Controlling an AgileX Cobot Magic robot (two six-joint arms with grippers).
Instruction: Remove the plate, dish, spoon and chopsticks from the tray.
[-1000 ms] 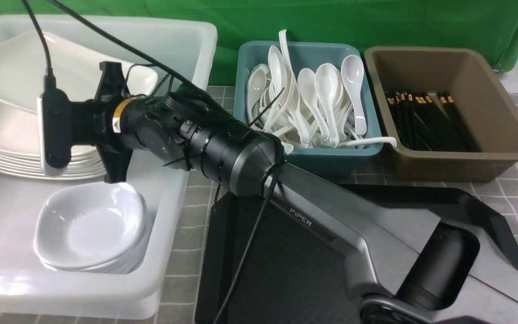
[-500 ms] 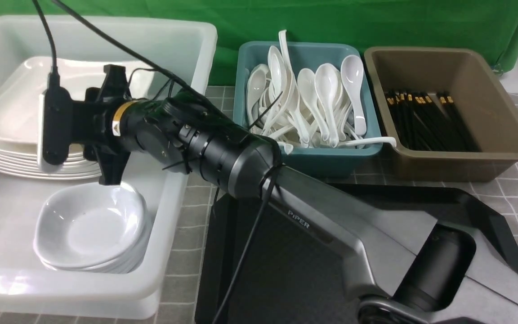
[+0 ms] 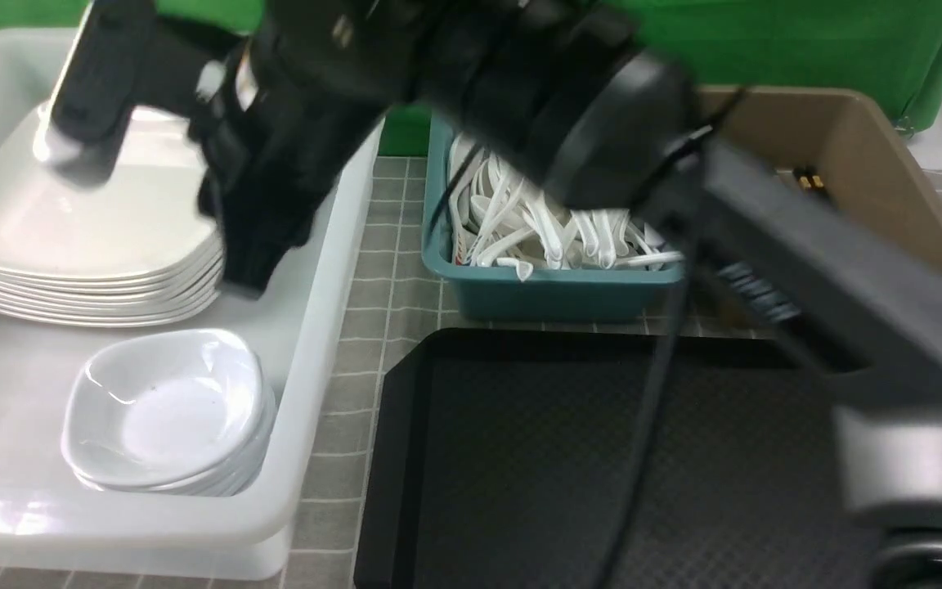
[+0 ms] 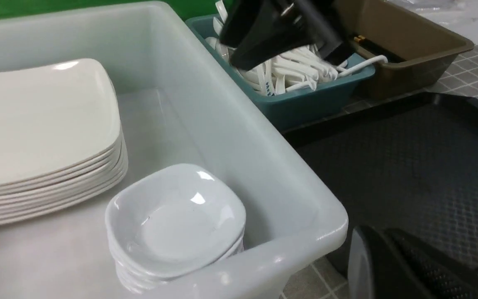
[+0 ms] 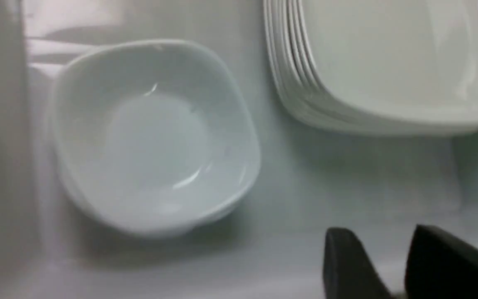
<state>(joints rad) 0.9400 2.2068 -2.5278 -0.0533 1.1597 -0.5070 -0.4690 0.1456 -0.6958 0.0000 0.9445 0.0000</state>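
Green cloth (image 3: 814, 49) hangs at the back, and in front of it a grey surface (image 3: 385, 286) with a pattern of white lines carries all the tubs and the tray (image 3: 553, 466). The black tray lies flat at the near side, and its fine textured floor is visible, but the right arm (image 3: 773, 237) covers one part of it in the front view. This arm crosses from the robot's right side to above the white tub (image 3: 111, 523), and it is blurred. Its gripper, the right gripper (image 5: 382, 249), has the two fingers a little apart, with nothing held between them. The left gripper (image 4: 380, 234) is closed and holds nothing; it is seen only in its own wrist view, where the tray lies behind it. In the white tub, on the left of the tray, there is a stack of plates (image 3: 70, 213), and just beside it, nearer to the robot, a smaller stack of dishes (image 3: 160, 409). Both stacks are upright, with the hollow side up. Behind the tray stands the teal tub (image 3: 561, 298), which holds many white spoons (image 3: 512, 213) in a loose heap, and one handle reaches out over the rim. To the right of it is the brown tub (image 3: 904, 180), where black chopsticks (image 3: 812, 182) with gold bands lie inside, partly hidden by the arm.
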